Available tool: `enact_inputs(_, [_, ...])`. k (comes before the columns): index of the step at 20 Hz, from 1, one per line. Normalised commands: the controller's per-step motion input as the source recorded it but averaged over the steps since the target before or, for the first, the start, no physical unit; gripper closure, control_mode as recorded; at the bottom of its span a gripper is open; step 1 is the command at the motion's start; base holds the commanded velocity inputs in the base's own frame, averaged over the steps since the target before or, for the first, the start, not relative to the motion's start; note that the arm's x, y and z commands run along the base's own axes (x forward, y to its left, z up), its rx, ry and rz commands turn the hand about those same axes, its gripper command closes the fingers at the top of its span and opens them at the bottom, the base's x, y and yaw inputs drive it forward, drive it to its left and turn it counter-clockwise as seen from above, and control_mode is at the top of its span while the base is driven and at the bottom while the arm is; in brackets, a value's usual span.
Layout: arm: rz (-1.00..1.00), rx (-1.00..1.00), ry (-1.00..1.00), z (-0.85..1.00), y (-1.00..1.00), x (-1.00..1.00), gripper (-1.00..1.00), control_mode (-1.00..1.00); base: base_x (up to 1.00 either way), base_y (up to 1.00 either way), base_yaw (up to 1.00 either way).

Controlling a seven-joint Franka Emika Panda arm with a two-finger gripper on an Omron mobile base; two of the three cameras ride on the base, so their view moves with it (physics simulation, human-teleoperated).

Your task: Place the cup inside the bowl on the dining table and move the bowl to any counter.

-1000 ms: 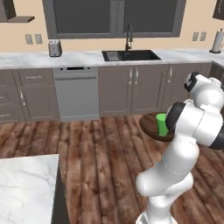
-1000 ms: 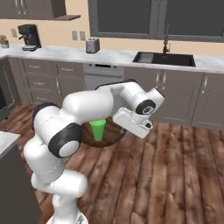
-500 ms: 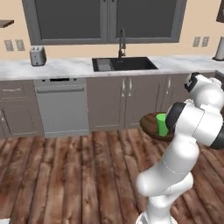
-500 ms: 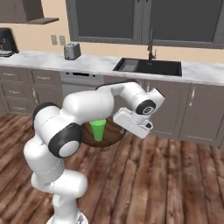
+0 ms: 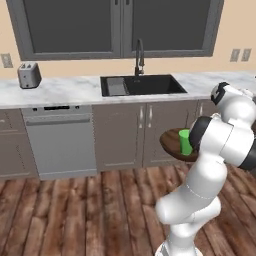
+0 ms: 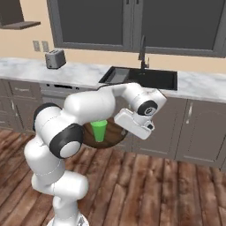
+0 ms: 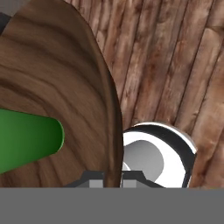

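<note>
The dark brown wooden bowl [image 6: 111, 137] hangs in the air over the wood floor, in front of the cabinets below the sink. The bright green cup [image 6: 99, 130] stands inside it. My gripper [image 7: 113, 177] is shut on the bowl's rim, which runs between the two fingertips [image 7: 94, 177] in the hand view. That view shows the bowl [image 7: 57, 78] from close up with the cup [image 7: 27, 141] lying across its left. From the left base view, the bowl [image 5: 171, 142] and cup [image 5: 185, 141] peek out beside my forearm. The dining table is out of view.
The white marble counter [image 5: 60, 91] runs along the wall with a black sink [image 5: 141, 85], a dark faucet [image 5: 138, 56] and a toaster [image 5: 29, 75]. A dishwasher [image 5: 60, 141] and grey-brown cabinets [image 6: 198, 132] stand below. Wood floor [image 5: 75, 215] lies in front.
The whole scene has slid left and grown, so the base has driven closer to the counter. Bowl, cup and gripper keep the same pose relative to the arm.
</note>
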Motion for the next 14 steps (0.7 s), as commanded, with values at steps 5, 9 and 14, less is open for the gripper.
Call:
enact_inputs(5, [0.0, 0.0, 0.0, 0.0, 0.0, 0.0, 1.0, 1.0, 0.95, -0.33, 0.0])
enact_inputs(9, [0.0, 0.0, 0.0, 0.0, 0.0, 0.0, 1.0, 1.0, 0.65, -0.11, 0.0])
enact_inputs(14, [0.0, 0.0, 0.0, 0.0, 0.0, 0.0, 1.0, 1.0, 0.8, -0.31, 0.0])
